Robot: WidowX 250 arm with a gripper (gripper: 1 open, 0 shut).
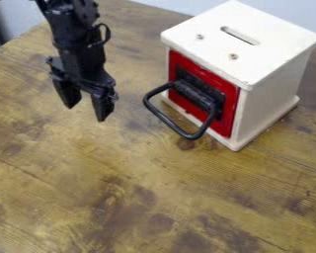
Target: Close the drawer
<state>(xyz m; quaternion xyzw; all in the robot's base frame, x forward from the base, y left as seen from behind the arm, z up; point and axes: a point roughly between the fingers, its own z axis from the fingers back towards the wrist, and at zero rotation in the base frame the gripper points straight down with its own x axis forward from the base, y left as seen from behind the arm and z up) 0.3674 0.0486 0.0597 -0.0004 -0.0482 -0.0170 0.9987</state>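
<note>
Fingers (104,107): two dark prongs, spread apart, nothing between them. Gripper (84,103) hangs in the upper left of the frame, tips pointing down at the wooden table (121,198), apart from everything else.

Drawer (197,91): right of centre, set in the cream cabinet (260,59), red front with black plate facing left; it appears pushed in flush or nearly so. Loop handle (172,111) juts toward frame centre, resting low near the tabletop.

Handling, judged: rigid, glossy plastic, light, probably slides easily; the cabinet itself may skid if shoved hard. Best contact is a push on the handle's outer curve or the plate.

Count: one gripper, one drawer, one handle, one cabinet.
</note>
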